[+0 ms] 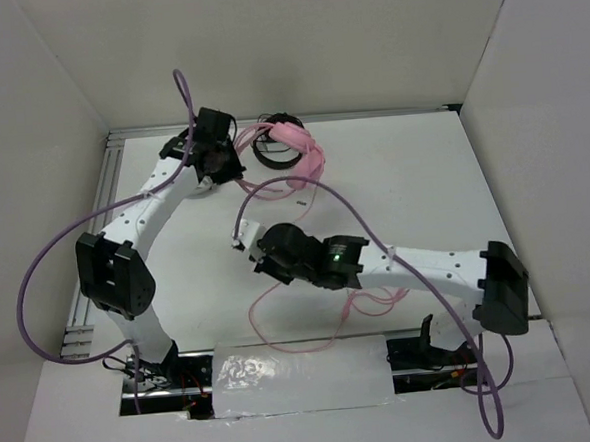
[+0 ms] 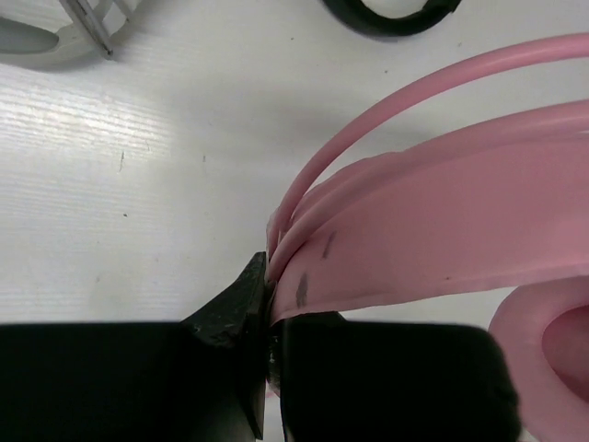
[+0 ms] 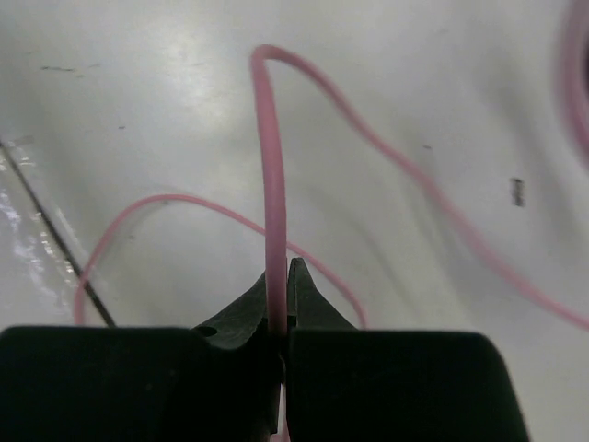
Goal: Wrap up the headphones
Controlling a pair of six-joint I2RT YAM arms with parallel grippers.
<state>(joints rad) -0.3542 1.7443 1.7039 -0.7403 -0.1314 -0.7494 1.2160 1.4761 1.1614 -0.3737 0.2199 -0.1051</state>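
Pinning the pink plastic over-ear headphones (image 1: 306, 152) at the far side of the white bench (image 1: 422, 173), the left claw (image 2: 270, 308) was clamped on the headband (image 2: 442, 249), likely anchoring them, while the right claw (image 3: 280, 299) pinched the thin pink cable (image 3: 270, 157), seemingly ready for winding.

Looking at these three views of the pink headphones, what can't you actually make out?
Top view: headphones too small for detail; cable partly hidden by the right arm.
Left wrist view: left gripper covers the clamped headband spot; earcup cut off by right and bottom edges, black ring by the top edge.
Right wrist view: right gripper hides the pinched cable below its tips; pink streak at right edge blurred.
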